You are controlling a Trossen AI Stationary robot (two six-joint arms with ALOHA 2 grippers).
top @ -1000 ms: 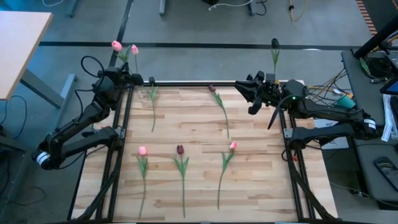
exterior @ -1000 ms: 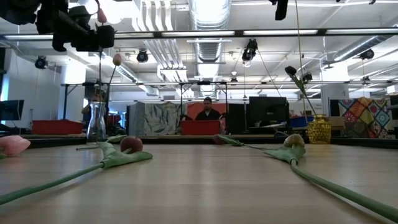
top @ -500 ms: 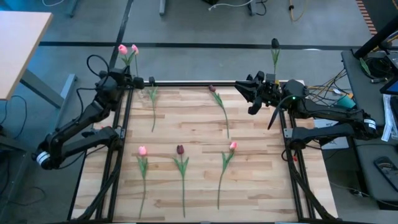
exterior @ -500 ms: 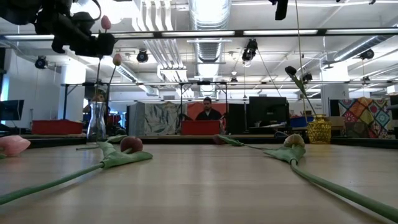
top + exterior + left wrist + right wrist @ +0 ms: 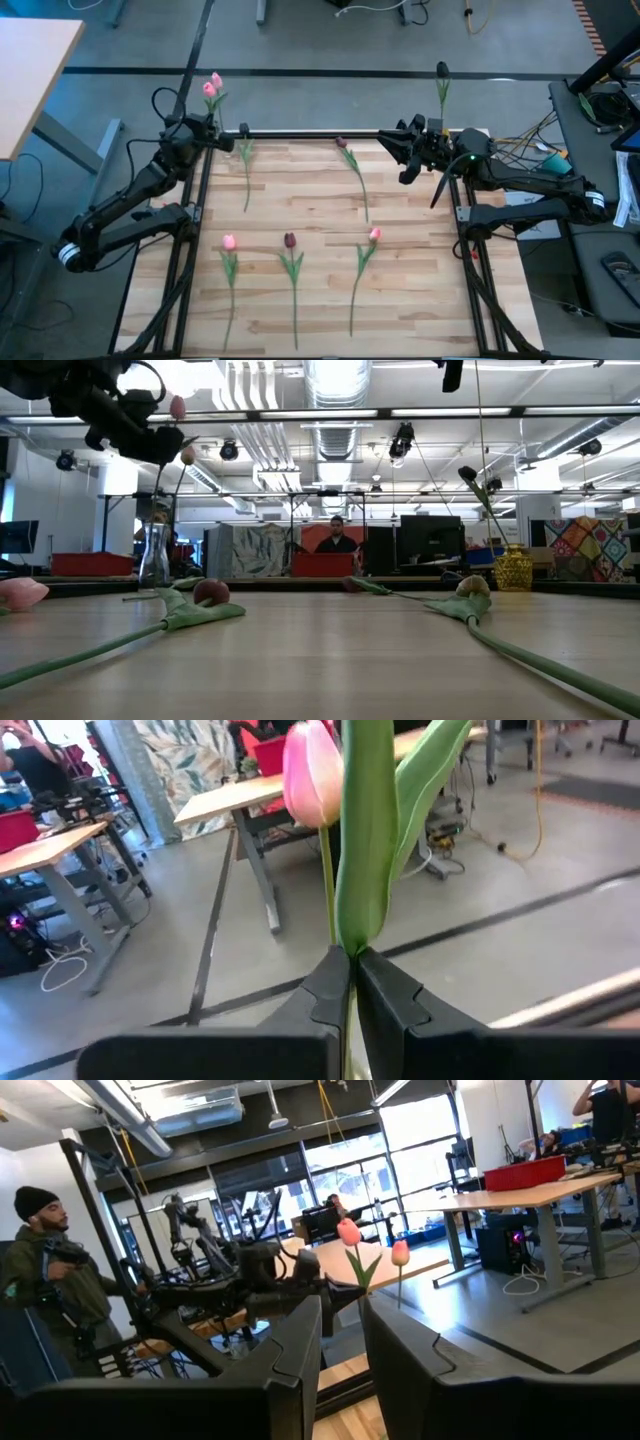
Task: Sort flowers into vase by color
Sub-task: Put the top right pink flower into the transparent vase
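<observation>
Left gripper [image 5: 208, 133] hangs over the table's far left corner, its fingers [image 5: 330, 988] pinched tight on the green stem of a pink tulip [image 5: 209, 89] held upright above the clear glass vase [image 5: 154, 556], beside a second pink tulip [image 5: 216, 80]. Right gripper [image 5: 392, 142] waits over the far right edge of the table with its fingers slightly parted and nothing between them.

On the pale wooden slat tabletop [image 5: 320, 210] lie five more tulips: a maroon one [image 5: 341, 143] near the far edge, a leafy stem [image 5: 246, 165] close to the vase, and a front row of pink [image 5: 229, 242], maroon [image 5: 290, 240] and pink [image 5: 375, 234]. A gold vase [image 5: 513, 568] holds a dark tulip [image 5: 442, 70] at the far right. Beyond the table is an open workshop with desks, red bins, and a seated person [image 5: 336, 535].
</observation>
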